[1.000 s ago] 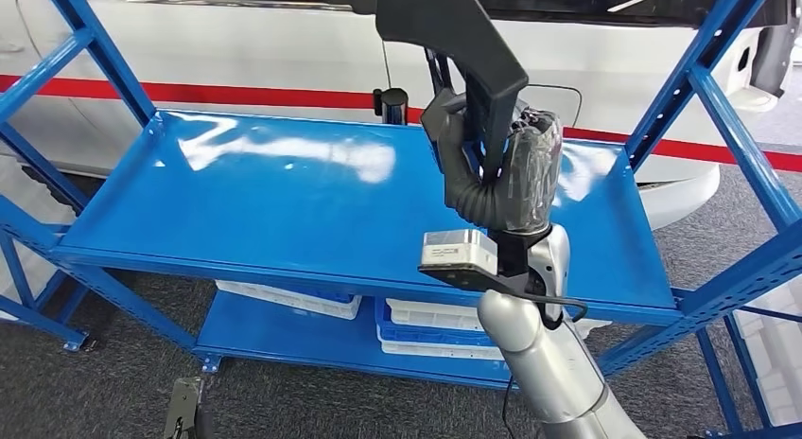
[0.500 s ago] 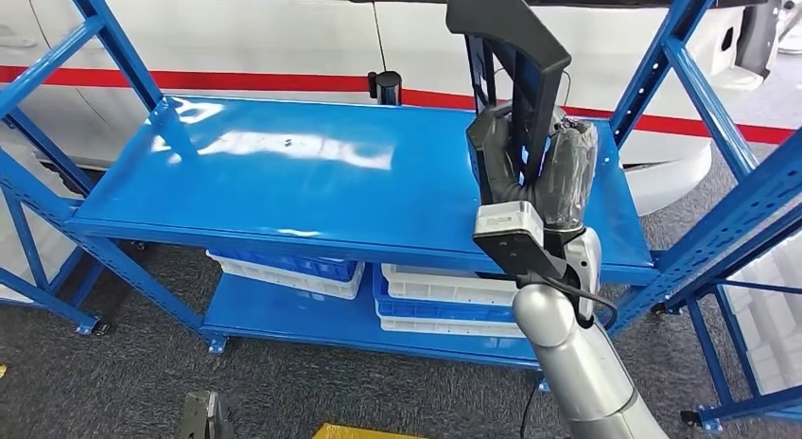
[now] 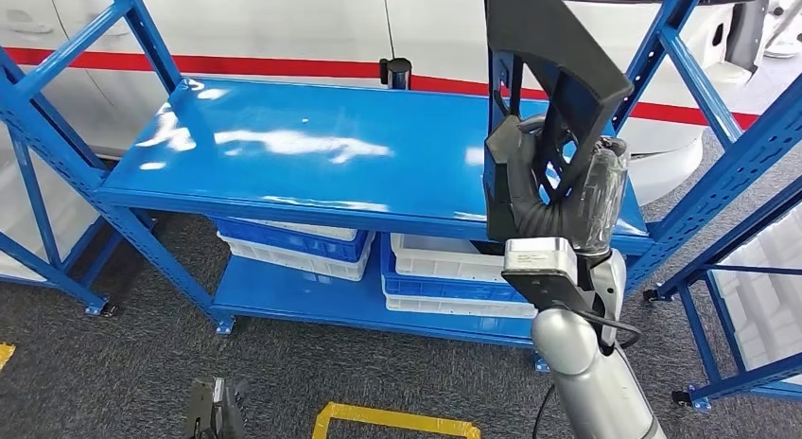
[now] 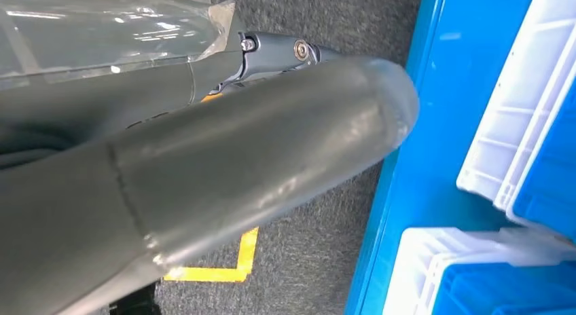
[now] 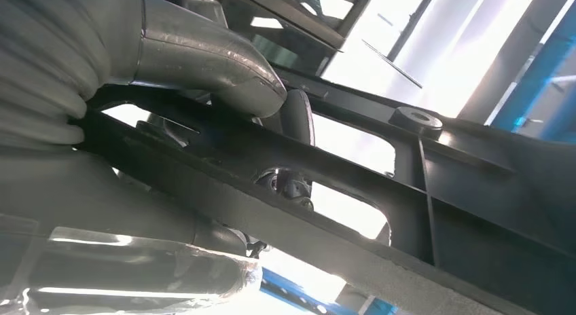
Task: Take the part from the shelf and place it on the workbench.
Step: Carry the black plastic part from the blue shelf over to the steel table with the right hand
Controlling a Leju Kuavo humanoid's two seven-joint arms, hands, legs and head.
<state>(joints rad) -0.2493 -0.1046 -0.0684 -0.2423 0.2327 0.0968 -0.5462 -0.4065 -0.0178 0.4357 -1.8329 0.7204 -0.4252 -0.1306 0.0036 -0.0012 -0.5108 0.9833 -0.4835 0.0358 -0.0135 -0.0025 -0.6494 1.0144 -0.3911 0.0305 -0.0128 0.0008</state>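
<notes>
The part (image 3: 549, 61), a black ribbed plastic bracket, stands raised in front of the blue shelf (image 3: 312, 146), clear of its top board. The right hand (image 3: 553, 188) grips its lower end, fingers (image 5: 204, 57) wrapped over a rib. The left hand (image 4: 204, 172) hangs beside white-and-blue bins (image 4: 523, 145); whether its fingers are clenched I cannot tell.

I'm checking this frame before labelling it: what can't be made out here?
- Black part: its top is cut off by the head view's upper edge.
- Right hand: the part hides some of its fingers in the head view.
- Left hand: its thumb blocks the fingers in the left wrist view; its state is unclear.
</notes>
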